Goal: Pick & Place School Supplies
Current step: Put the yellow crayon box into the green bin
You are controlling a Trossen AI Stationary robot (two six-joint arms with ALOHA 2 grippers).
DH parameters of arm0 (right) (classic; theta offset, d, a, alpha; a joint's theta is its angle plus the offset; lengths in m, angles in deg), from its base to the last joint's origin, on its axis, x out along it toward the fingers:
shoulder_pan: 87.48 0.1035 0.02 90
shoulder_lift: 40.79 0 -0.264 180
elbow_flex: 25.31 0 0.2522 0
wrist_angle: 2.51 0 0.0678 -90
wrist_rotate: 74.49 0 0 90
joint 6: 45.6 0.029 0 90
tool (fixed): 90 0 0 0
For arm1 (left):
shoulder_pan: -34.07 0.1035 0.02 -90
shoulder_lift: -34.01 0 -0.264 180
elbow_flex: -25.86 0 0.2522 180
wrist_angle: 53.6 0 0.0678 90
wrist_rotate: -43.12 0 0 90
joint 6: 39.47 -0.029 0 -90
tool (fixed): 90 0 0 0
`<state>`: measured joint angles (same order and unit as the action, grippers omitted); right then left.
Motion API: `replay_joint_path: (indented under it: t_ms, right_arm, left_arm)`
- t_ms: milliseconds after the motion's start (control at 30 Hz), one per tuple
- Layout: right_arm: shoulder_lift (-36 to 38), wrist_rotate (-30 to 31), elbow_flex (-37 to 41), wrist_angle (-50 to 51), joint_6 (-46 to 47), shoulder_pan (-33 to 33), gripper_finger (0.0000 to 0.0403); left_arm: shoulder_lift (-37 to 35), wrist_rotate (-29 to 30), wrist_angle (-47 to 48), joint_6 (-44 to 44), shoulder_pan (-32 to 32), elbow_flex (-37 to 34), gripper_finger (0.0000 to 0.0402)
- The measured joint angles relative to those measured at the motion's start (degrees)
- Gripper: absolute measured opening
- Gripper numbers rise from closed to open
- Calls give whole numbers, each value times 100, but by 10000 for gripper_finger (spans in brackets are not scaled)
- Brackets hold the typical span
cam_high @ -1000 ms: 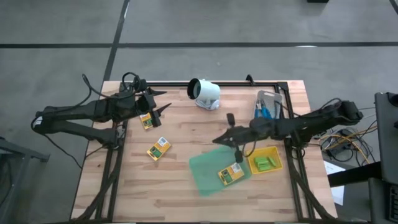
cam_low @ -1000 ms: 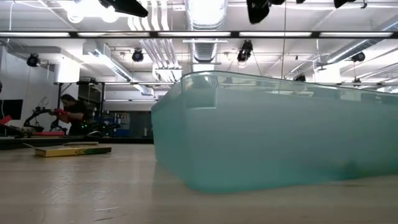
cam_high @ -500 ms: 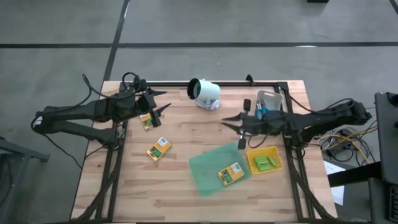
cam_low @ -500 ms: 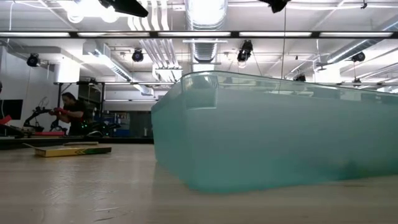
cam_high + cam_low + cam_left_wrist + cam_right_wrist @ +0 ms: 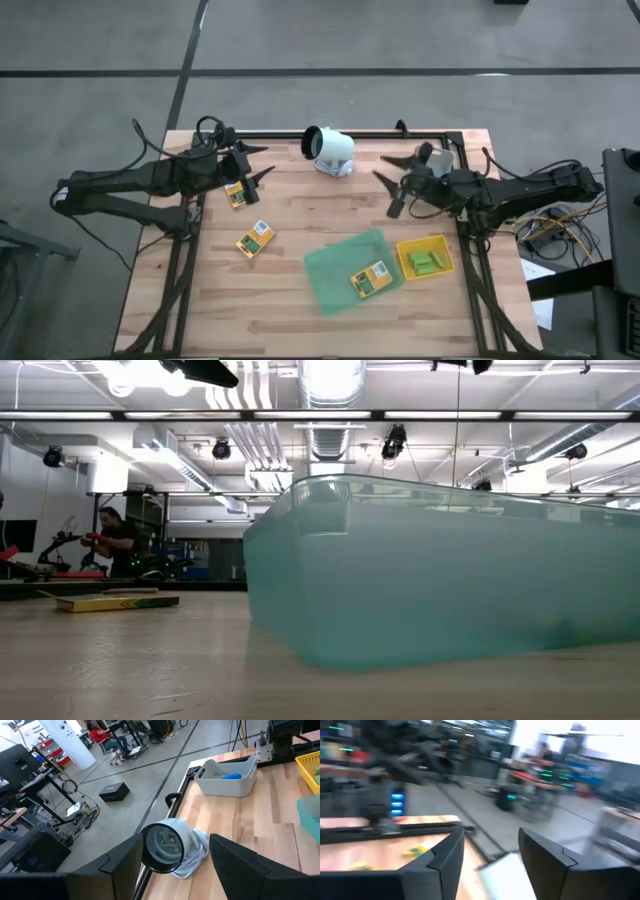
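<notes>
The packet (image 5: 371, 279) that my right pincer (image 5: 388, 186) was standing over a second ago now lies on its own on the green tray (image 5: 330, 268). I have swung that pincer up and away, back toward the grey bin (image 5: 436, 157) at the rear of the desk (image 5: 290, 220). Its jaws are spread and nothing sits between them, so the packet is released.

I judge this placement done. That leaves two more packets, one (image 5: 255, 240) well apart from my right pincer on the far side of the tray and one (image 5: 236, 194) just beside my left pincer (image 5: 264, 163). The left pincer hovers with its jaws apart and empty.

The placed packet is off to the side of my right pincer, toward the front edge of the desk and well clear of it. It lies flat, printed face up. Its long axis runs on a slant, with one short end toward the yellow tray (image 5: 443, 244) and the other toward the tray's front edge. It sits inside the tray's outline, near the corner closest to the yellow tray, where the green blocks (image 5: 428, 263) already rest.
</notes>
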<state>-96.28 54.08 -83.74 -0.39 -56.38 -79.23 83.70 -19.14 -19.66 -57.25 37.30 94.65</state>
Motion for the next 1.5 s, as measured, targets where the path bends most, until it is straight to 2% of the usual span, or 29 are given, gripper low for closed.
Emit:
replay_joint_path:
  t_ms: [133, 233, 300, 433, 700, 967, 1500]
  right_arm:
    - [36, 1223, 0, 91, -756, -2, 201]
    - [70, 1585, 0, 53, -1029, -9, 203]
    - [142, 1435, 0, 70, -590, -6, 203]
    - [252, 669, 0, 326, 485, -2, 203]
    - [282, -549, 0, 1001, 1363, -2, 203]
    - [294, -566, 0, 982, 1761, -2, 203]
    - [283, -564, 0, 980, 1628, -2, 203]
  left_arm:
    - [0, -1, 0, 0, -1, 0, 236]
    - [2, 1, 0, 0, 0, 0, 236]
    - [0, 1, 2, 0, 1, 0, 236]
    - [1, 1, 7, 0, -1, 0, 236]
    - [0, -1, 7, 0, -1, 2, 236]
    - [0, 1, 4, 0, -1, 0, 236]
    - [1, 0, 26, 185, -3, 1, 236]
